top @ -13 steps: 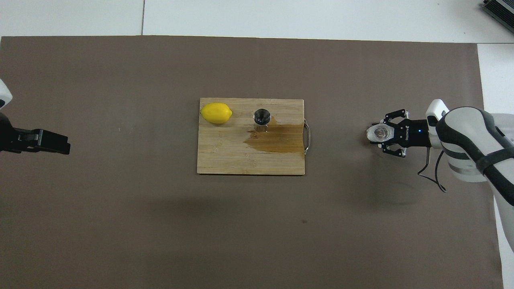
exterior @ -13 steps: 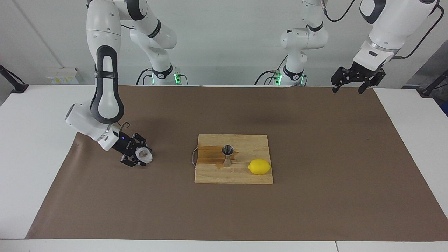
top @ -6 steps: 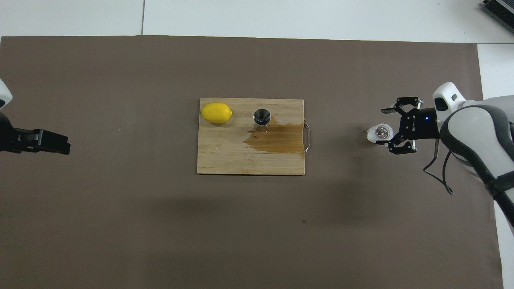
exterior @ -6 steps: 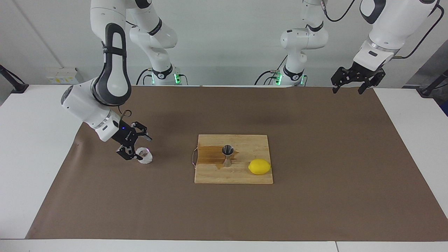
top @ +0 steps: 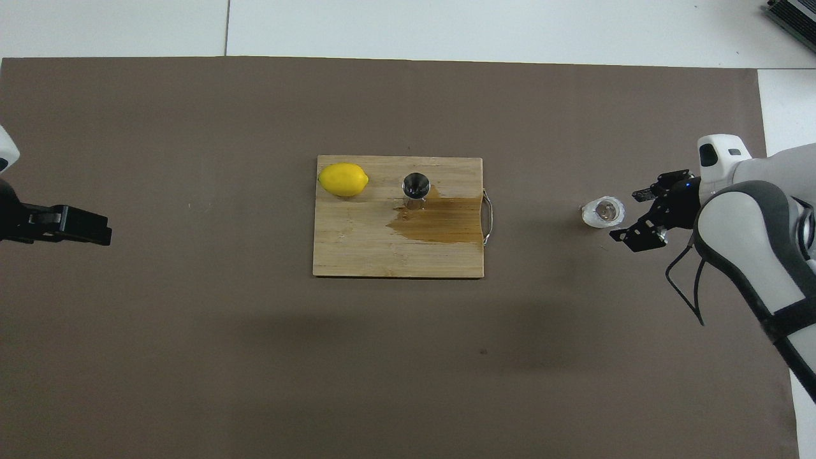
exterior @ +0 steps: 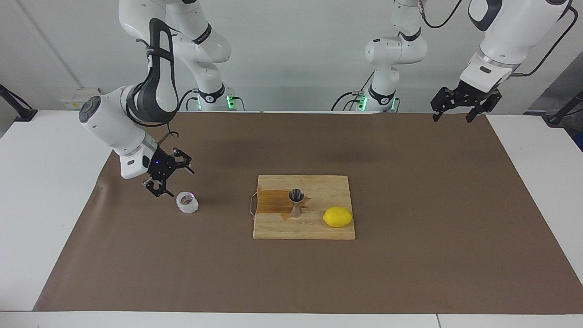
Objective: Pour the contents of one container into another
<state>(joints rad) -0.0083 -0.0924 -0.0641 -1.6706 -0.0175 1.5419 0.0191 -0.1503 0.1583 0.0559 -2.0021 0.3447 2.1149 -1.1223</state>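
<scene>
White counter, most of its top covered by a brown paper sheet. Wooden cutting board lies flat at mid-sheet, its wire handle toward the right arm's end; brown liquid stain on that end of the board. Glass cup stands upright on the sheet, well apart from the board, toward the right arm's end.

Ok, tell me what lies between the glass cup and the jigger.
Overhead view: from the glass cup, bare brown mat, then the cutting board's handle and a brown spill, up to the jigger.
</scene>
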